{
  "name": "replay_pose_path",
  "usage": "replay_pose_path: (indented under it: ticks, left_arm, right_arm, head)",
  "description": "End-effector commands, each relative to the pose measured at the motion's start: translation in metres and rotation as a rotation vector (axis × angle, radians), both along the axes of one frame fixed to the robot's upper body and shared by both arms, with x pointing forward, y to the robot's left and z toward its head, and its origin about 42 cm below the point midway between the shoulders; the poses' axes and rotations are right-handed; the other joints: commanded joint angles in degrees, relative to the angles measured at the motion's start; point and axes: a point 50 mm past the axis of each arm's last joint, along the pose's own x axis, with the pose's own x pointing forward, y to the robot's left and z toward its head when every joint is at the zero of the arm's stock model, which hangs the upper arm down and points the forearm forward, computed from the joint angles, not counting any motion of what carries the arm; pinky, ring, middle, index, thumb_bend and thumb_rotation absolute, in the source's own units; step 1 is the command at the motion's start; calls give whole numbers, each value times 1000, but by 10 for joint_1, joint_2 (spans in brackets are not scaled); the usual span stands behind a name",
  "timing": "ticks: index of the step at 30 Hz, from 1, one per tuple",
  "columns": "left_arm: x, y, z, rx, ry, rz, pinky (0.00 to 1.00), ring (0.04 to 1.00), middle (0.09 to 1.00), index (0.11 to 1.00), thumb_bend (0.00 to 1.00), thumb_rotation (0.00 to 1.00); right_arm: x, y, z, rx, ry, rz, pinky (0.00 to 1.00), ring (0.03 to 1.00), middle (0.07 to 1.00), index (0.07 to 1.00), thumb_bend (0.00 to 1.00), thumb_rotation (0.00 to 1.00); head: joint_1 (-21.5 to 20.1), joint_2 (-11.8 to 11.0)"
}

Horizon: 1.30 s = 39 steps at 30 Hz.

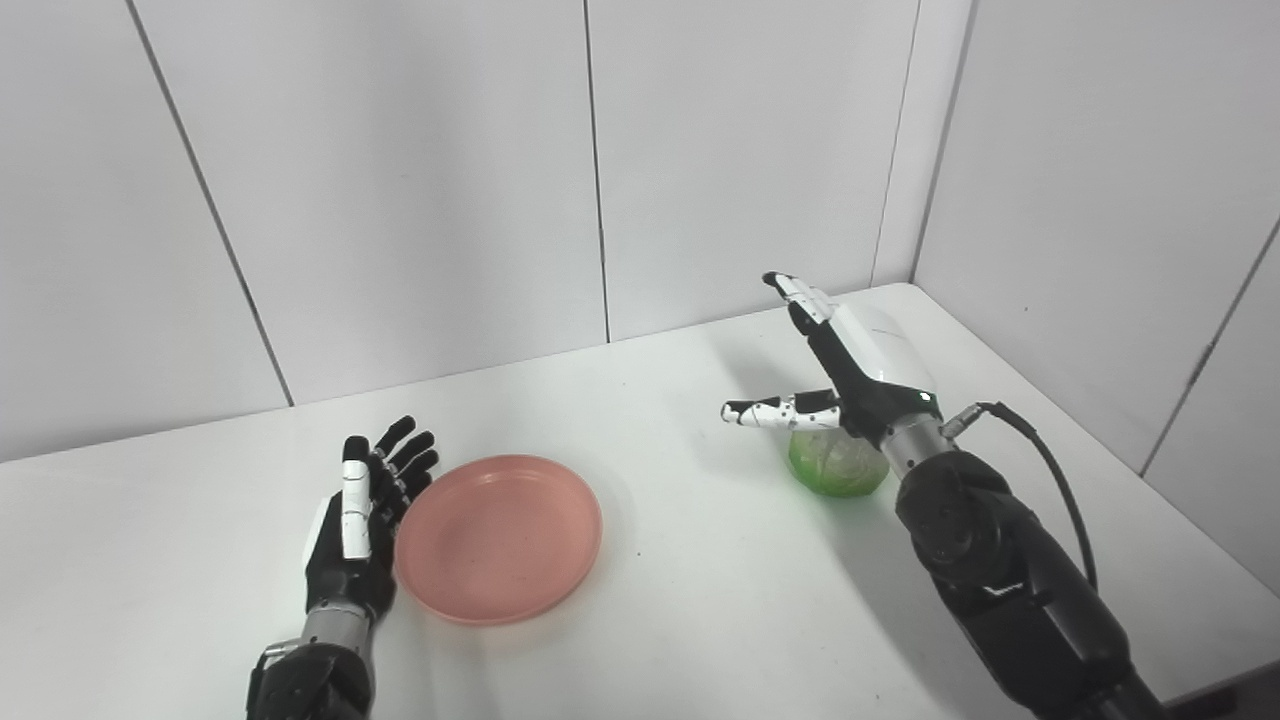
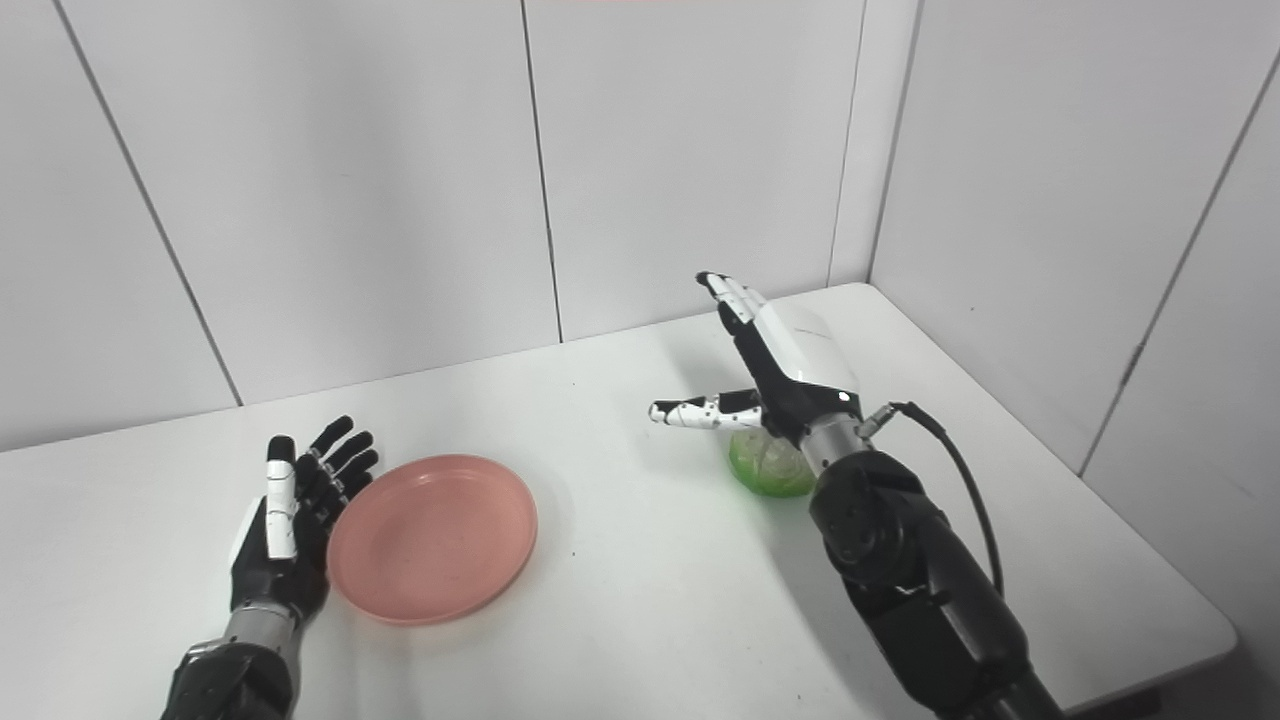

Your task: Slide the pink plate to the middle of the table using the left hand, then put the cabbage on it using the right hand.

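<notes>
The pink plate [image 1: 498,537] lies flat on the white table [image 1: 680,600], left of the middle. My left hand [image 1: 362,520] is open, palm toward the plate, right beside its left rim; I cannot tell whether it touches. The green cabbage [image 1: 836,463] sits on the table to the right, partly hidden by my right wrist. My right hand [image 1: 842,358] is open with fingers stretched forward, raised above and behind the cabbage, holding nothing.
White wall panels close the table at the back and right. The table's right edge [image 2: 1150,540] runs near my right arm. A black cable [image 1: 1050,470] loops from the right wrist.
</notes>
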Motion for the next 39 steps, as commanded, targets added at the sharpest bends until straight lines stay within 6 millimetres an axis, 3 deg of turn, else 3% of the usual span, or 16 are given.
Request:
replay_pose_path:
  ticks: [1, 7, 14, 19, 22, 24, 28, 30, 32, 34, 36, 39]
  left_arm:
    - [-10, 18, -20, 8, 30, 16, 934, 862, 839, 833, 844, 1000]
    - [-8, 22, -21, 7, 31, 8, 919, 868, 844, 838, 858, 1000]
    - [-9, 22, -22, 23, 24, 1, 923, 864, 840, 838, 854, 1000]
    - [-11, 20, -23, 24, 24, 4, 921, 866, 840, 835, 851, 1000]
    - [-12, 21, -23, 20, 27, 1, 925, 868, 840, 832, 854, 1000]
    - [-12, 21, -23, 15, 29, -1, 934, 872, 845, 841, 856, 1000]
    - [-13, 22, -23, 15, 31, -4, 941, 877, 852, 849, 856, 1000]
    - [-14, 21, -23, 14, 33, 1, 934, 871, 843, 841, 860, 1000]
    - [-14, 21, -23, 15, 35, 2, 937, 870, 844, 839, 863, 1000]
    - [-15, 20, -23, 15, 36, 2, 939, 870, 842, 838, 857, 1000]
    - [-15, 20, -23, 15, 36, 4, 939, 869, 840, 837, 849, 1000]
    - [-15, 18, -23, 14, 37, 7, 940, 865, 837, 835, 852, 1000]
  right_arm:
    - [0, -14, 19, -77, -48, -40, 911, 954, 961, 980, 912, 556]
    - [-4, -32, 8, -156, -16, -91, 971, 952, 956, 988, 959, 546]
    - [-4, -43, -12, -169, 49, -127, 965, 941, 943, 977, 989, 531]
    - [1, -46, -33, -116, 86, -134, 870, 901, 922, 946, 980, 450]
    - [4, -43, -44, -60, 88, -126, 740, 877, 914, 922, 985, 406]
    - [5, -40, -49, -29, 89, -122, 635, 816, 886, 897, 976, 366]
    - [11, -36, -61, 7, 56, -117, 579, 727, 825, 873, 966, 309]
    - [13, -36, -67, 31, 23, -117, 524, 638, 746, 832, 937, 240]
    - [15, -35, -73, 71, -10, -121, 452, 545, 646, 737, 870, 104]
    - [16, -33, -77, 111, -39, -134, 434, 518, 611, 697, 847, 55]
    - [17, -32, -81, 157, -58, -150, 412, 486, 513, 597, 622, 14]
    - [18, -29, -83, 184, -102, -175, 399, 471, 495, 491, 534, 0]
  head:
    - [-7, -1]
    - [-16, 0]
    - [-14, 1]
    - [-12, 4]
    - [-11, 5]
    - [-10, 6]
    - [-9, 8]
    - [-8, 8]
    - [-7, 9]
    - [-7, 10]
    - [-7, 10]
    - [-4, 11]
